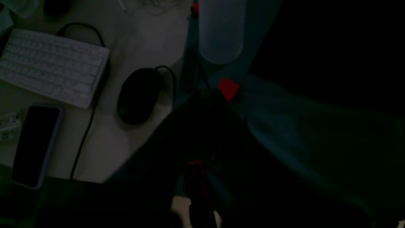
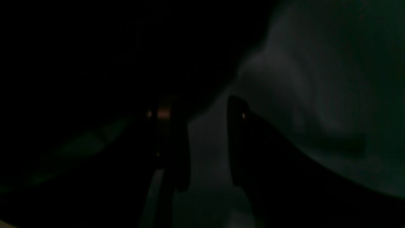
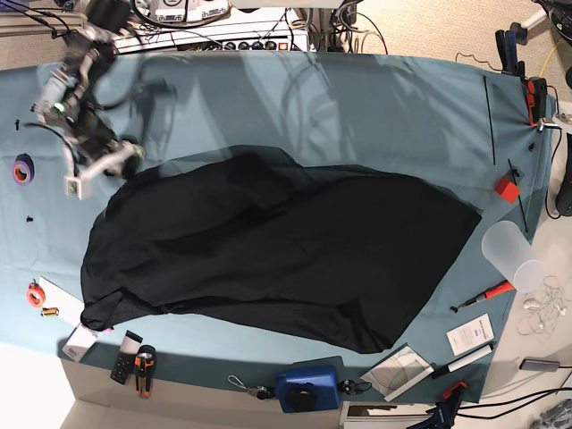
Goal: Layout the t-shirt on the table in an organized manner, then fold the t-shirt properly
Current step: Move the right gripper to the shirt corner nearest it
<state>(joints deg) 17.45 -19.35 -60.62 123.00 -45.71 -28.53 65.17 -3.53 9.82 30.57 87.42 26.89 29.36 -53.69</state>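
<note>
Large black cotton t-shirt [image 3: 277,250] lies spread on the big table under teal-blue cloth [image 3: 357,107], plain side up, no print showing; it runs from the table's left-front area across to right of centre; outline is irregular with wrinkles, one corner drooping toward the front edge; upper-left edge looks blurred in the base view

Right gripper [image 3: 100,164] hangs over the table's far-left part, just beside the t-shirt's upper-left edge; we cannot tell from the base view whether it touches the fabric; right wrist view is very dark, but two dark fingers [image 2: 237,142] stand clearly apart with only pale surface showing in the gap, so pincer part open, nothing seen gripped

Left gripper [image 1: 196,183] shows only in the left wrist view, low in a dark frame; jaws are closed together; we cannot tell whether anything is pinched; below it we see the teal cloth's edge and a pale side desk with a white flat keyboard [image 1: 53,66], a black corded mouse [image 1: 139,95] and a dark phone in a light case [image 1: 36,145]

Around the table's edges: small red block [image 3: 508,189] and frosted translucent plastic cup [image 3: 511,255] at right; purple tape roll [image 3: 23,168] and orange tape roll [image 3: 34,294] at left; cup close beside the t-shirt's right corner
</note>
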